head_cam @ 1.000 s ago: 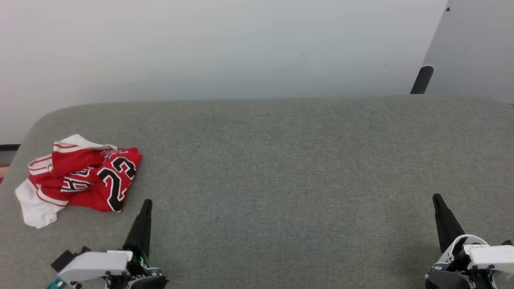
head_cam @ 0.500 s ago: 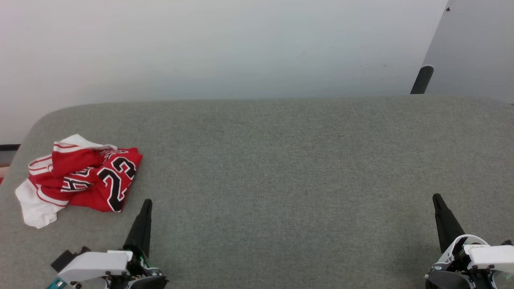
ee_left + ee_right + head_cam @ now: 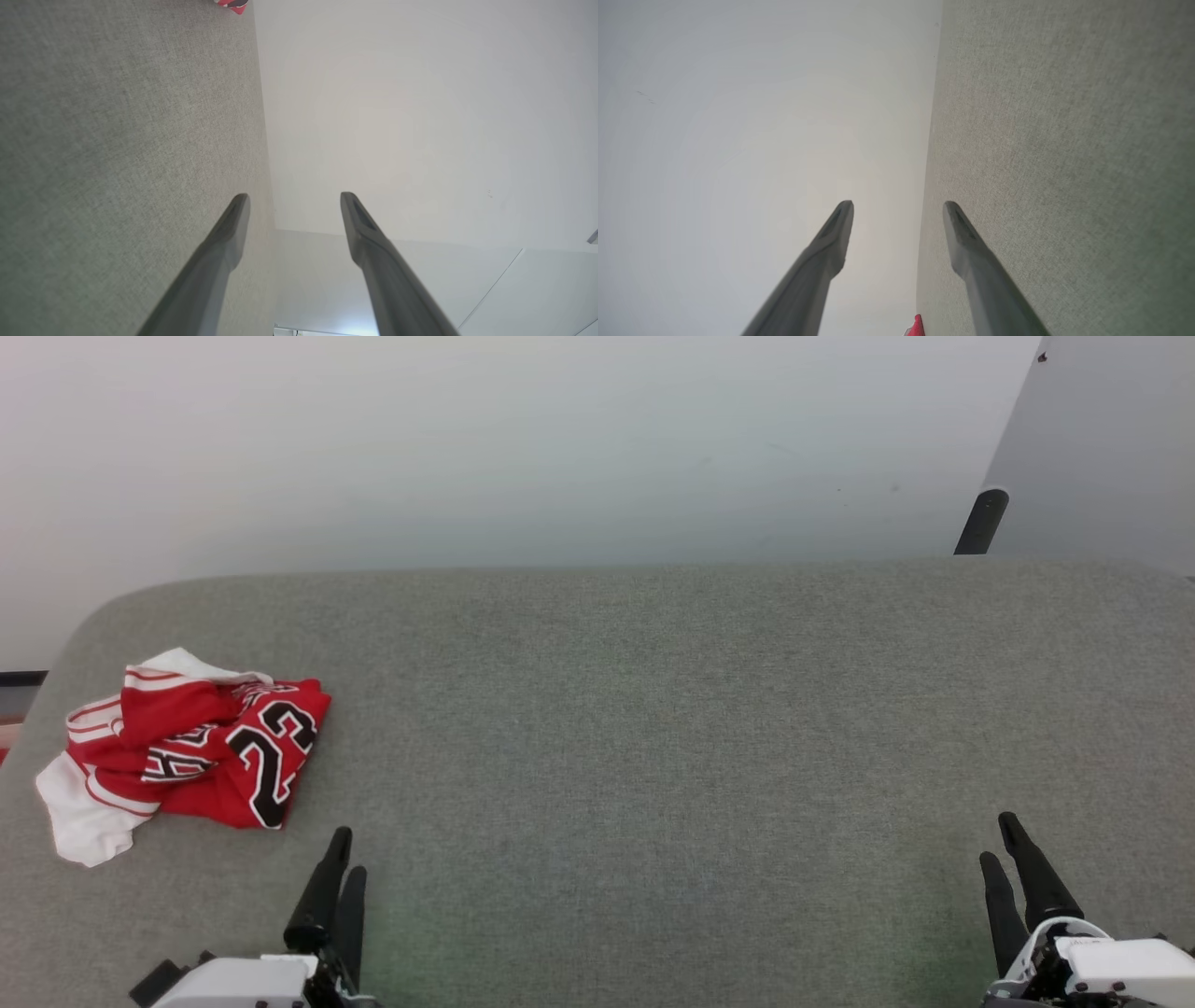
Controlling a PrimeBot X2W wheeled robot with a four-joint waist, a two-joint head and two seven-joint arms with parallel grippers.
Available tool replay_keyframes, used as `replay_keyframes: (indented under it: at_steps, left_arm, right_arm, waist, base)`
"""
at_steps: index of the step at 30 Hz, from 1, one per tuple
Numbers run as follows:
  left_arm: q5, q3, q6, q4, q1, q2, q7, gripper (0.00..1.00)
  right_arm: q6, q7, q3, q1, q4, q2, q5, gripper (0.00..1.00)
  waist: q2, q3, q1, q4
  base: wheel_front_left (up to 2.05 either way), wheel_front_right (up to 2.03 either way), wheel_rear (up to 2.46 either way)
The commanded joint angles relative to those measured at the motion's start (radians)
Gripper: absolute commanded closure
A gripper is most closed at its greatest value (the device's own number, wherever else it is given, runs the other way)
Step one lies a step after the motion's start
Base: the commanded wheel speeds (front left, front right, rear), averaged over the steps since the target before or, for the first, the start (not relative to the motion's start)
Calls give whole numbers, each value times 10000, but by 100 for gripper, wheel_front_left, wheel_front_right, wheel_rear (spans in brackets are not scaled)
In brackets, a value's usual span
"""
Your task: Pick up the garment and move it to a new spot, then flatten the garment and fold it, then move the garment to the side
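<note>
grey woven fabric covers the wide work surface [image 3: 653, 709], which has a rounded far-left corner and meets a plain pale wall [image 3: 467, 448] behind it. the garment [image 3: 187, 751] lies on this surface near the left edge, crumpled in a loose heap. it is red cloth with a black, white-outlined "23" facing up on its right part and pieces of other letters beside that. red-and-white striped trim shows along the heap, and a white sleeve end spills toward the near left.

closest to it is the left gripper [image 3: 348, 852], low at the near left, just right of the heap and apart from the cloth. its two dark fingers stand spread with a clear gap, plain in the left wrist view, and they hold nothing. the right gripper [image 3: 997, 838] sits at the near right, well apart from the garment, with its fingers likewise spread and empty. a sliver of red shows at the edge of each wrist view. a dark post [image 3: 980, 523] stands beyond the far right corner, beside a pale panel [image 3: 1111, 439].
</note>
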Motion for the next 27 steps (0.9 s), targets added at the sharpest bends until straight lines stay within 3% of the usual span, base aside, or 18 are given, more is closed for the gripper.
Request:
replay_keyframes:
  at_steps: [1, 11, 27]
  left_arm:
    - [171, 40, -15, -193, -345, 145, -76, 0]
    - [1422, -238, -20, -266, -556, 625, -685, 0]
    - [4890, -870, 317, -190, -739, 1309, -1388, 0]
  right_arm:
    - [2, -127, 123, -437, -63, -36, -78, 0]
    - [3, -645, 663, -1003, 489, -221, -929, 0]
    - [4, -1321, 1234, -1630, 1061, -461, -3707, 0]
  waist:
    - [-1, 2, 0, 4]
    - [-1, 17, 0, 14]
    - [-1, 9, 0, 18]
  base:
    - [0, 0, 0]
    - [0, 0, 0]
    - [0, 0, 0]
